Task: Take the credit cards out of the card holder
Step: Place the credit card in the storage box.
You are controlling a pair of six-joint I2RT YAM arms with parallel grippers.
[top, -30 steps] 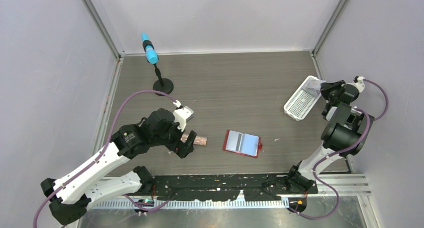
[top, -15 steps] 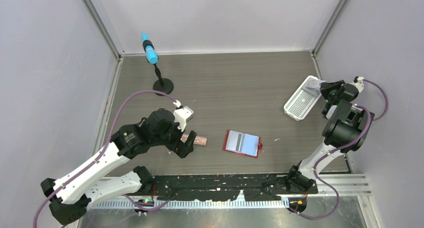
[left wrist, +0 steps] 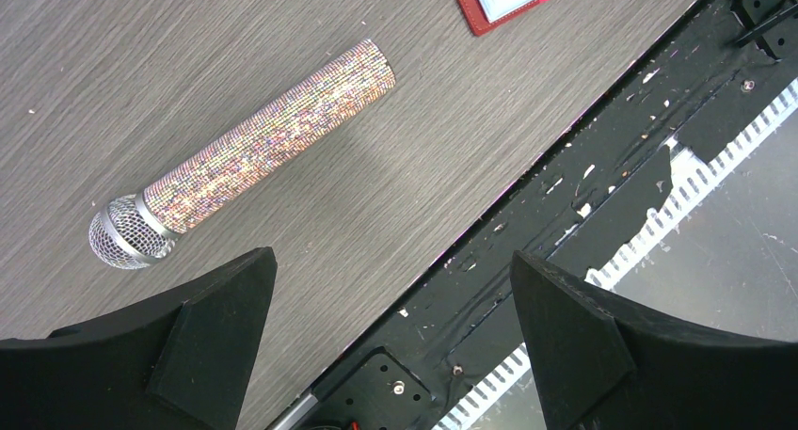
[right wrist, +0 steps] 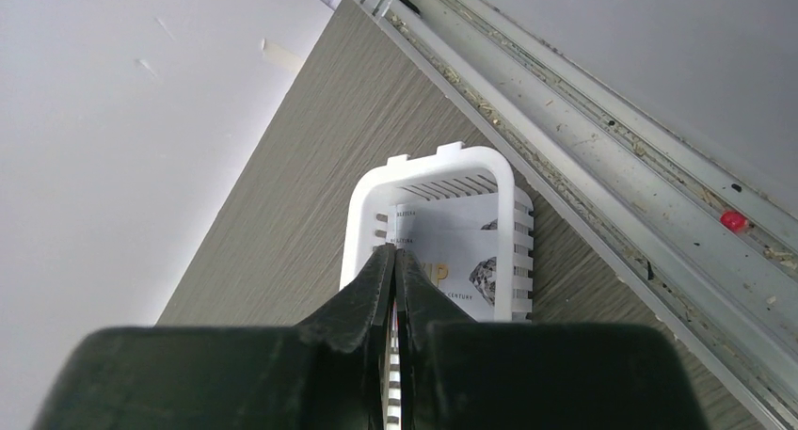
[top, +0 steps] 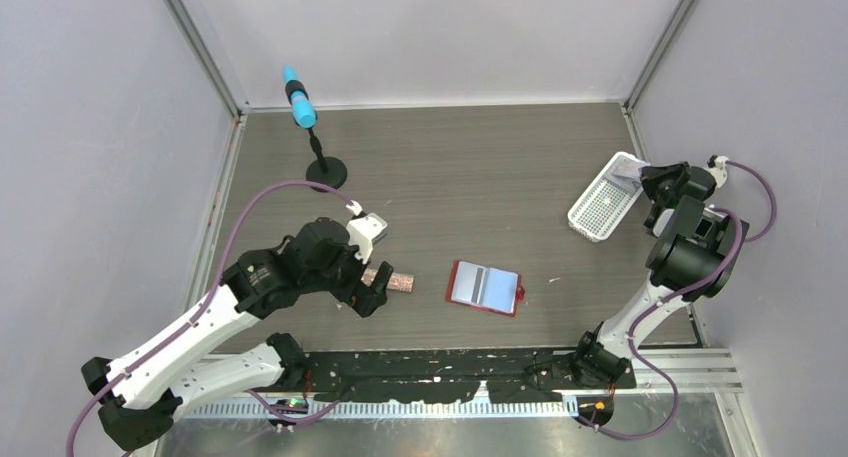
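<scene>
Red against grey wood, the card holder (top: 484,287) lies open and flat on the tabletop (top: 480,177) in the top view, near the front edge, its pale blue inside facing up. A glittery microphone (top: 397,279) lies to its left, just beside the left arm (top: 300,267). Well to the right, a white basket (top: 603,202) holds a pale card (top: 627,167) at its far end, where the right arm (top: 685,247) reaches. From the left wrist, the left jaws stand wide over the tabletop's front edge, with the microphone (left wrist: 254,148) ahead and one holder corner (left wrist: 480,21) at the top. From the right wrist, the right jaws are pressed together over the basket (right wrist: 362,214); the printed card (right wrist: 461,251) lies inside it, and whether the tips touch it cannot be told.
</scene>
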